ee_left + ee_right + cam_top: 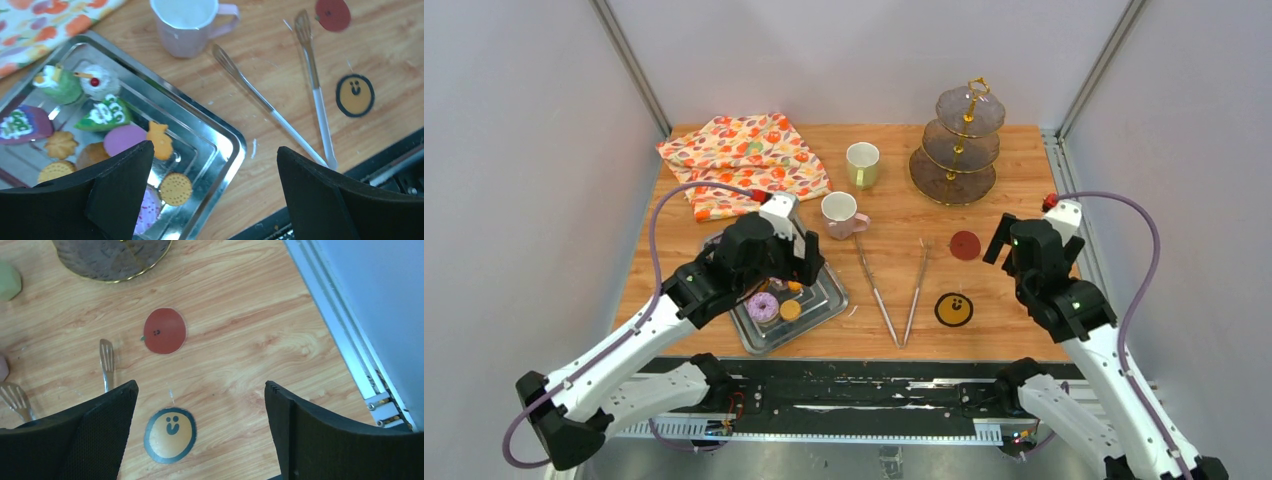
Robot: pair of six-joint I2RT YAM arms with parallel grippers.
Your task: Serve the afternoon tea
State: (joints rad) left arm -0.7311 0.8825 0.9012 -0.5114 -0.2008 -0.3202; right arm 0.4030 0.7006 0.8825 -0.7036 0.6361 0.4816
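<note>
A steel tray (227, 150) holds the pastries: green cakes (106, 114), a purple cake (22, 124), orange cookies (176, 189) and a pink-iced donut (762, 306). My left gripper (215, 165) hovers open above the tray's near right corner with nothing between its fingers; it also shows in the top view (802, 262). The pink mug (839, 213) stands just behind the tray and the pale-green mug (862, 164) farther back. My right gripper (201, 390) is open and empty above bare wood at the right (1006, 240).
A three-tier stand (956, 150) rises at the back right. Long metal tongs (894, 300) lie in a V at the centre. A red coaster (965, 245) and a yellow smiley coaster (953, 309) sit to the left of the right arm. The floral cloth (744, 160) lies at the back left.
</note>
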